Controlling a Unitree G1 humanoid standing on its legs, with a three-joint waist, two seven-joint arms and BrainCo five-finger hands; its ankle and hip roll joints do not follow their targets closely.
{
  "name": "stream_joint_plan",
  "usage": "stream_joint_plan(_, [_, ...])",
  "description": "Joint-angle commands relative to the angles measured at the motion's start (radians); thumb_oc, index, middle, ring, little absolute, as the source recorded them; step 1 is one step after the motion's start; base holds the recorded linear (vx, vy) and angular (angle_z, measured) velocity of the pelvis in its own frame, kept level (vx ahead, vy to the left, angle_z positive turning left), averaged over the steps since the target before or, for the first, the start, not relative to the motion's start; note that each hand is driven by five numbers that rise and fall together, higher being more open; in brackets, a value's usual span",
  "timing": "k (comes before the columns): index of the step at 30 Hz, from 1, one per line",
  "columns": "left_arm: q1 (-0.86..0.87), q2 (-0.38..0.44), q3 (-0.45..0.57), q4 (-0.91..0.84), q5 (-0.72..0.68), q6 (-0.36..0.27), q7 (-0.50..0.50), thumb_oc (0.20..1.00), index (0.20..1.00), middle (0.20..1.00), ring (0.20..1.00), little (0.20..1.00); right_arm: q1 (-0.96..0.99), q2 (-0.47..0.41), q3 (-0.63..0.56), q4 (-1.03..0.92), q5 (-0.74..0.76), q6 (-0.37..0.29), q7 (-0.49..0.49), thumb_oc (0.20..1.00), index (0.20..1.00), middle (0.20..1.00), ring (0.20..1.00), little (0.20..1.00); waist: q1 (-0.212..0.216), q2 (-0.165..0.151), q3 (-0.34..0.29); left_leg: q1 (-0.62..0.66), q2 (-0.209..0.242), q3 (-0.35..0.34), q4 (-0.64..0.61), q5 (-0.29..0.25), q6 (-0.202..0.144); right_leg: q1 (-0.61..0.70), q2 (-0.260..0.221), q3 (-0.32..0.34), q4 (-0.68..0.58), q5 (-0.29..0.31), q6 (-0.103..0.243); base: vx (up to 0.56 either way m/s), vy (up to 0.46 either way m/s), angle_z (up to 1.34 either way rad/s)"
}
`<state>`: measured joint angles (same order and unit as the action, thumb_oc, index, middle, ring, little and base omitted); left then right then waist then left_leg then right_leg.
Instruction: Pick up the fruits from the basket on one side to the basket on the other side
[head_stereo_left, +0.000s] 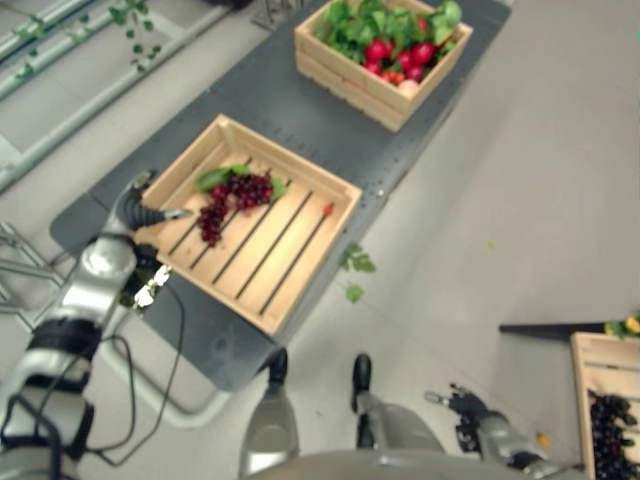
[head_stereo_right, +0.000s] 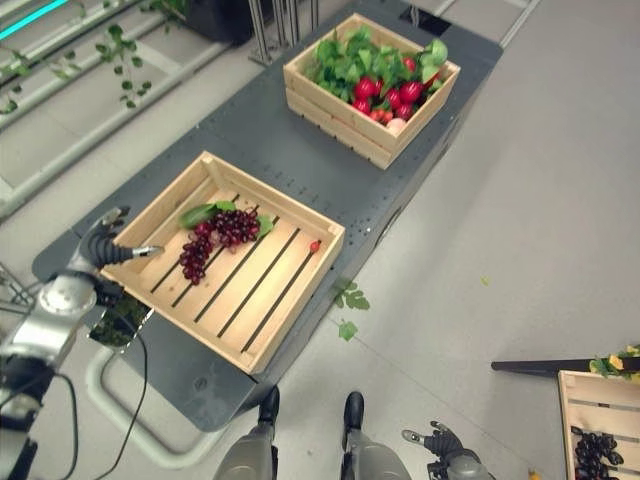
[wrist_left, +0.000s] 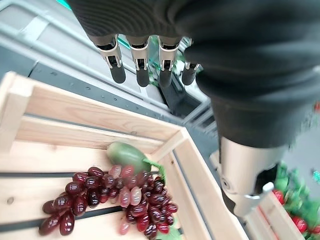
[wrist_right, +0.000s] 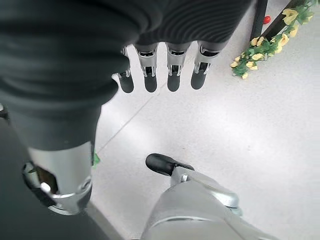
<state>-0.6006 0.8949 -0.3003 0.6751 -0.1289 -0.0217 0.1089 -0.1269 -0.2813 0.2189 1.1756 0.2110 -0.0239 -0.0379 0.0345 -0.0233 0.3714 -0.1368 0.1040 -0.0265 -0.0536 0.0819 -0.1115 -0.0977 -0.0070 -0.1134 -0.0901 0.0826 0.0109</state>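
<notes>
In the left eye view, a shallow wooden crate (head_stereo_left: 262, 236) sits on the near part of a dark grey surface (head_stereo_left: 300, 110). A bunch of dark red grapes (head_stereo_left: 232, 200) lies in its left part, with a green fruit (head_stereo_left: 212, 179) just beside the bunch on the far left side, and a small red fruit (head_stereo_left: 328, 209) rests alone near the crate's right wall. The left hand (head_stereo_left: 137, 208) hovers at the crate's left rim, fingers straight and holding nothing. A second, deeper crate (head_stereo_left: 375, 70) stands farther along the surface, full of green leaves and red fruits (head_stereo_left: 400, 52). At the lower right, the right hand (head_stereo_left: 468, 410) hangs high over the floor, well apart from a third crate (head_stereo_left: 604, 400) at the right edge that holds dark grapes (head_stereo_left: 612, 425).

The right eye view gives the same layout, with a few green leaves (head_stereo_right: 347, 298) on the floor just near the surface's right edge.

In the left wrist view, the left hand's fingers (wrist_left: 141, 67) point out straight and empty above the crate's wall, with the grape bunch and green fruit lying on the slats beyond.

In the right wrist view, the right hand's fingers (wrist_right: 172, 72) are extended and empty over the pale floor (wrist_right: 240, 130), and a sprig of yellow flowers (wrist_right: 267, 45) lies at the far side.
</notes>
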Motion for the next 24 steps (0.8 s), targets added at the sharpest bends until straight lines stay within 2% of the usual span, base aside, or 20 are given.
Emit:
stream_joint_plan(1, [-0.13,0.059,-0.057,0.077,0.077,-0.01,0.043,1.0,1.0,1.0,1.0,1.0,0.002,0.0,0.044,-0.045,0.046,-0.019,-0.025,1.0,1.0,1.0,1.0,1.0,-0.041,-0.023,-0.009,-0.105,-0.047,0.005,0.047,0.009,0.053,-0.075,-0.069,0.042,0.046,0.006,0.12,-0.06,0.05,0.02])
stream_joint_plan(5, [-0.233,0.056,-0.15,0.185,0.127,-0.005,0.045,1.0,1.0,1.0,1.0,1.0,-0.001,-0.005,0.059,-0.077,0.071,-0.037,-0.033,1.0,1.0,1.0,1.0,1.0,-0.052,-0.03,0.019,-0.146,-0.053,0.007,0.058,0.016,0.055,-0.115,-0.075,0.048,0.053,0.023,0.125,-0.05,0.033,0.0])
stream_joint_plan(11, [-0.318,0.032,-0.217,0.31,0.14,-0.001,0.048,1.0,1.0,1.0,1.0,1.0,-0.005,-0.004,0.074,-0.094,0.099,-0.051,-0.048,1.0,1.0,1.0,1.0,1.0,-0.062,-0.038,0.052,-0.209,-0.065,0.006,0.083,0.02,0.062,-0.163,-0.085,0.057,0.054,0.042,0.131,-0.03,0.049,-0.01])
stream_joint_plan(16, [-0.363,0.009,-0.25,0.4,0.151,0.007,0.047,1.0,1.0,1.0,1.0,1.0,-0.015,-0.007,0.081,-0.101,0.115,-0.059,-0.06,1.0,1.0,1.0,1.0,1.0,-0.071,-0.041,0.076,-0.259,-0.076,0.001,0.107,0.02,0.068,-0.203,-0.096,0.065,0.062,0.048,0.134,-0.02,0.046,0.01])
stream_joint_plan(24, [-0.412,-0.026,-0.241,0.489,0.101,0.016,0.053,1.0,1.0,1.0,1.0,1.0,-0.017,-0.006,0.083,-0.142,0.146,-0.072,-0.079,1.0,1.0,1.0,1.0,1.0,-0.082,-0.054,0.104,-0.321,-0.09,-0.006,0.119,0.028,0.073,-0.25,-0.109,0.064,0.063,0.063,0.141,-0.01,0.032,0.06])
